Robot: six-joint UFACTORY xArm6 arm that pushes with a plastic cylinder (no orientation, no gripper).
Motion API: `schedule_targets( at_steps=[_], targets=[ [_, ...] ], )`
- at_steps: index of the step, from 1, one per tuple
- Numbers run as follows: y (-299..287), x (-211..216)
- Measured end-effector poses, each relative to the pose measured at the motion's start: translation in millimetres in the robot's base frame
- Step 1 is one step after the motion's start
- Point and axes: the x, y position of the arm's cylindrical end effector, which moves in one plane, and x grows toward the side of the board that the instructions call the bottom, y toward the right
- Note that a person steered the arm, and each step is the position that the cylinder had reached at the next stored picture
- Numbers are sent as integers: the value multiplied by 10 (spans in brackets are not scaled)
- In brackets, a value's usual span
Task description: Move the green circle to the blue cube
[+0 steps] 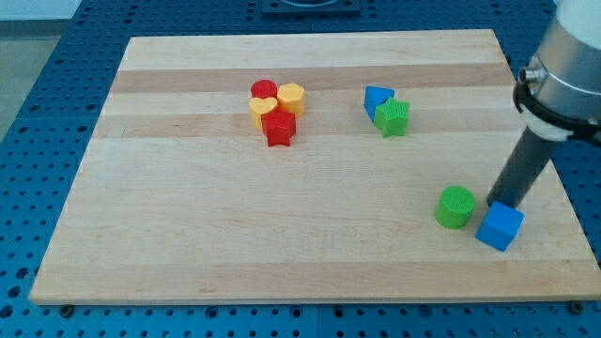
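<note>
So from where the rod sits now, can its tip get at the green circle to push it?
Probably yes. My tip is just behind the blue cube, with the green circle close on the view's left and nothing between them.

I am counting two red blocks (pixel 264 90) (pixel 279 128), two yellow blocks (pixel 291 97) (pixel 260 112), two blue blocks (pixel 377 99) (pixel 500 226), two green blocks (pixel 392 117) (pixel 455 207), one wooden board (pixel 235 216), one dark rod (pixel 522 169).

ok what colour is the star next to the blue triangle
Green star, clearest in the camera view.
</note>
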Motion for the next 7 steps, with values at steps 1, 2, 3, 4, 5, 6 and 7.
schedule_targets(
  at_steps=[1, 2, 3, 4, 5, 6, 7],
  targets=[
    [9, 79],
    [9, -61],
    [-127, -381],
    [-513, -423],
    [-903, -407],
    [-997, -356],
    [-930, -177]
  ],
)
